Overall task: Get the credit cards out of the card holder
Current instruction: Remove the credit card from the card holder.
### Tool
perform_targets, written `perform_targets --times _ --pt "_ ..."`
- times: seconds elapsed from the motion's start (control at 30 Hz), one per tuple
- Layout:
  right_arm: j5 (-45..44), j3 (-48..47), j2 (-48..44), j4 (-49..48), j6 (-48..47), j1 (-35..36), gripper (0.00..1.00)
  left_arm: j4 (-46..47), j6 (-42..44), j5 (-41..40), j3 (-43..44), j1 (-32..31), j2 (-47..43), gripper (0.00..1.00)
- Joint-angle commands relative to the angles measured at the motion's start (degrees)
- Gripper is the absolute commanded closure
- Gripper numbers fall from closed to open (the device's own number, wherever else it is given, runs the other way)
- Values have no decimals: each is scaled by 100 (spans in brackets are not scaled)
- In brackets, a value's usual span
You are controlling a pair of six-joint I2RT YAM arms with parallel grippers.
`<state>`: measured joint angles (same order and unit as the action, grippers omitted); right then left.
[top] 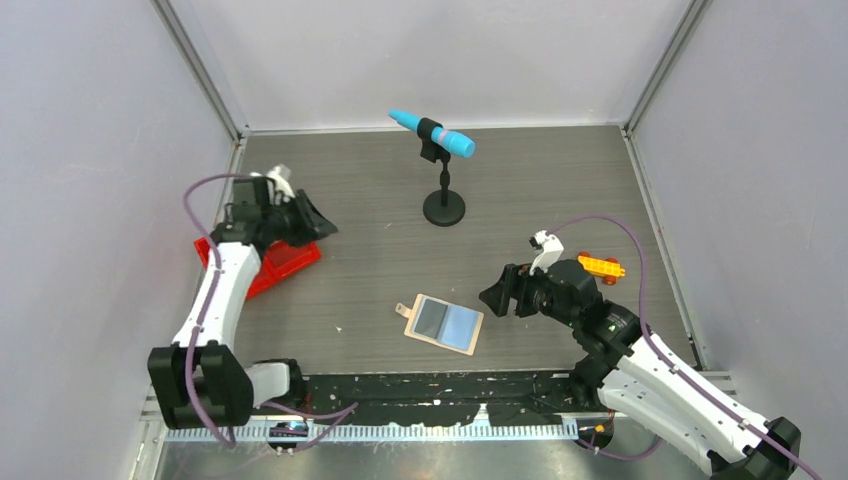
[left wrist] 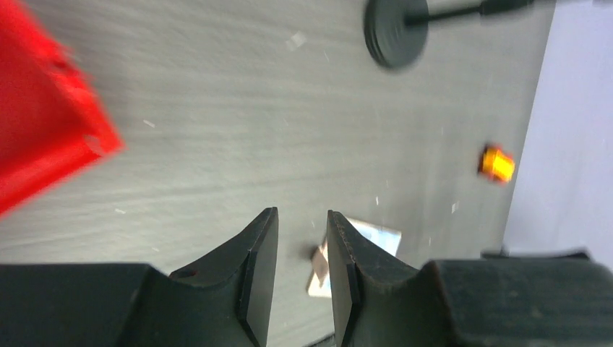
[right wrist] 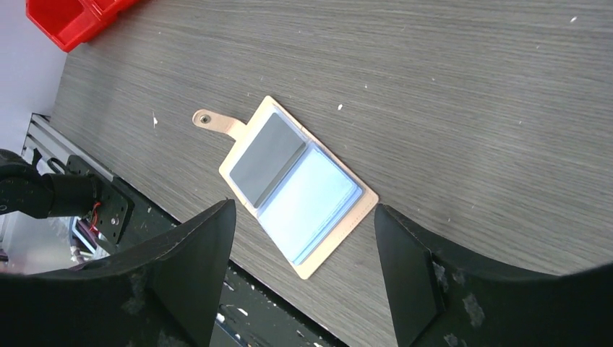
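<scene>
**Hovering by the open holder, right hand spread wide**

The holder (top: 443, 323) lies opened flat on the surface (top: 380, 190), near the front edge, with its tab (top: 403, 310) at the 9 o'clock end. From above, the right hand (top: 497, 297) hangs just beside it, so the holder sits at about 8 o'clock from that hand. The two are close but not touching.

In the right wrist view the hand's fingers (right wrist: 209, 253) stand wide apart with nothing between them, and the holder shows in the gap between them. A dark grey card (right wrist: 267, 159) fills the sleeve nearer the tab. The other sleeve (right wrist: 311, 206) looks pale blue, and I cannot tell whether it holds a card.

The left hand (top: 310, 225) is well apart, over the red tray (top: 290, 262), with the holder at about 4 o'clock from it. Its fingers (left wrist: 253, 275) leave a narrow gap and grip nothing.

A microphone stand (top: 443, 205) rises at 12 o'clock from the holder. An orange toy (top: 600, 266) lies at 2 o'clock from the right hand.
</scene>
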<state>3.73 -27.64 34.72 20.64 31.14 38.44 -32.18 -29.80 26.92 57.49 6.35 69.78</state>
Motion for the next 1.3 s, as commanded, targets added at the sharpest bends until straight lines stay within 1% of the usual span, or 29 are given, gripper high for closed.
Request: perform_targets --times 0.0,0.17,0.27,0.37,0.5,0.7,0.93,1.07,1.27 --pt "104 46 -104 13 150 -20 23 7 -38 -6 -408 -1102 -430 66" --pt "155 135 -97 77 245 -19 26 270 -104 -103 -878 -2338 -613 65" --pt "185 225 -96 91 327 -20 28 495 -196 -178 -1210 -2961 -647 63" --pt "194 306 -90 160 384 -15 29 1044 -354 -20 -1608 -3409 -574 62" --pt "191 391 -122 240 446 -19 30 1557 -444 -137 -1968 -3857 -292 61" --pt "237 401 -128 275 485 -12 29 2345 -556 -116 -2244 -4171 303 61" --pt "287 405 -111 224 587 -12 28 2256 -270 -486 -2072 -4241 762 60" --pt "285 423 -100 207 596 -16 28 2195 -128 -663 -2004 -4247 828 60" --pt "312 419 -5 85 595 -12 28 2535 -185 -305 -1971 -4249 1228 60"
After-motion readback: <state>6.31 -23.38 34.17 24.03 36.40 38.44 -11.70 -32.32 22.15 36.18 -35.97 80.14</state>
